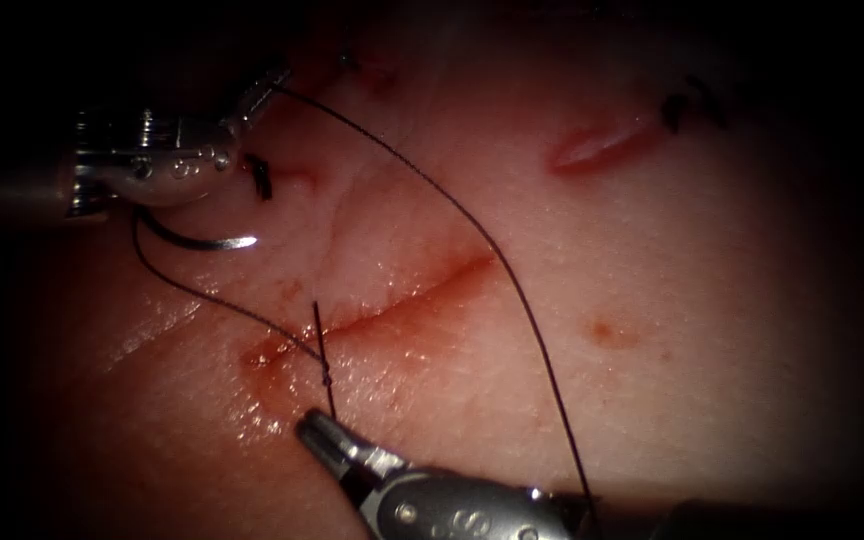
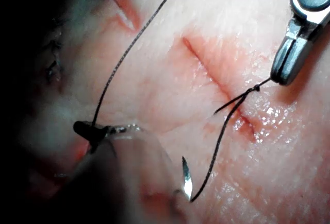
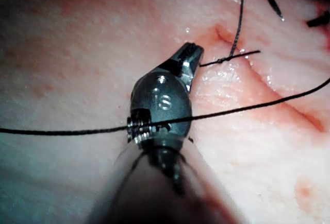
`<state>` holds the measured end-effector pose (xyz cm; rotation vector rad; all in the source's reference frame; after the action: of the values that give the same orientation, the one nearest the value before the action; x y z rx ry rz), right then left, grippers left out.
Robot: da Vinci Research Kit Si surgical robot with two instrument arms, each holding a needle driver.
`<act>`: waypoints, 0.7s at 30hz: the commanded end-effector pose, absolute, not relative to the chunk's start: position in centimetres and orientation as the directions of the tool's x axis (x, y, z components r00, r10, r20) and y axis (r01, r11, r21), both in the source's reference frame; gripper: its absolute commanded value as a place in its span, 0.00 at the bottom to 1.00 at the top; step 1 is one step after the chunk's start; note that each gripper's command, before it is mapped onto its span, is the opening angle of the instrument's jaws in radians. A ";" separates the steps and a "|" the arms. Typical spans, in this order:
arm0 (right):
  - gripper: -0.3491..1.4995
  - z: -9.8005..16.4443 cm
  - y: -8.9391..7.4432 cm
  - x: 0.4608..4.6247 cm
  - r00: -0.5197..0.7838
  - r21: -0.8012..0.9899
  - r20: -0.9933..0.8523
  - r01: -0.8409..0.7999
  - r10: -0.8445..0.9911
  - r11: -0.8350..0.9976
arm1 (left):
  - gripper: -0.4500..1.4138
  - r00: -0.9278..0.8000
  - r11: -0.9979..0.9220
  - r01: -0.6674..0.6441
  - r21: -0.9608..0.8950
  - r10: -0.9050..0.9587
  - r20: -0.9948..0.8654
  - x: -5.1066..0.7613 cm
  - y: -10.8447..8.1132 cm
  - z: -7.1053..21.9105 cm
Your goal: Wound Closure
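Note:
The cut (image 1: 402, 305) runs slantwise across the tissue (image 1: 712, 330), with red fluid along it. A knot (image 1: 326, 378) sits at its lower left end, with a short tail pointing up. My right tool (image 1: 318, 424) is shut on the thread just below that knot (image 2: 255, 88). My left tool (image 1: 264, 88), at the upper left, is shut on the long thread (image 1: 512, 280), which runs down to the right. Neither tool holds the curved needle (image 1: 202, 242). It lies on the tissue left of the cut, under the left tool, tip (image 2: 186, 180) free.
A second short cut (image 1: 600, 146) lies at the upper right, with dark stitch ends (image 1: 690, 106) beside it. A dark thread stub (image 1: 260, 178) sticks up near the left tool. The long thread (image 3: 232, 112) crosses over the right tool's wrist (image 3: 160, 100).

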<state>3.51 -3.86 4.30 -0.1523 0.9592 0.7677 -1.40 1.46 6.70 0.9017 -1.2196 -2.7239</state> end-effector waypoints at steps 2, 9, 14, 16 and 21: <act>0.00 4.3 -3.8 3.56 0.331 0.206 -0.787 -0.655 0.521 0.727 | 0.00 -0.832 -0.692 -0.206 0.692 -0.248 -0.496 -1.45 1.5 6.7; 0.00 4.3 -3.8 3.55 0.331 0.202 -0.786 -0.661 0.522 0.723 | 0.00 -0.809 -0.706 -0.254 0.661 -0.219 -0.545 -1.44 1.4 6.8; 0.00 4.3 -3.8 3.54 0.335 0.198 -0.787 -0.658 0.518 0.727 | 0.00 -0.871 -0.664 -0.287 0.690 -0.118 -0.476 -1.43 1.4 7.0; 0.00 4.3 -3.8 3.54 0.336 0.197 -0.786 -0.660 0.519 0.725 | 0.00 -0.869 -0.668 -0.283 0.688 -0.125 -0.479 -1.42 1.5 7.0; 0.00 4.3 -3.8 3.53 0.334 0.197 -0.787 -0.661 0.519 0.724 | 0.00 -0.853 -0.683 -0.290 0.670 -0.133 -0.505 -1.40 1.8 7.0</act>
<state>3.44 -3.80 4.28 -0.1693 0.9546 0.7741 -1.35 1.80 6.97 0.8709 -1.2707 -2.8414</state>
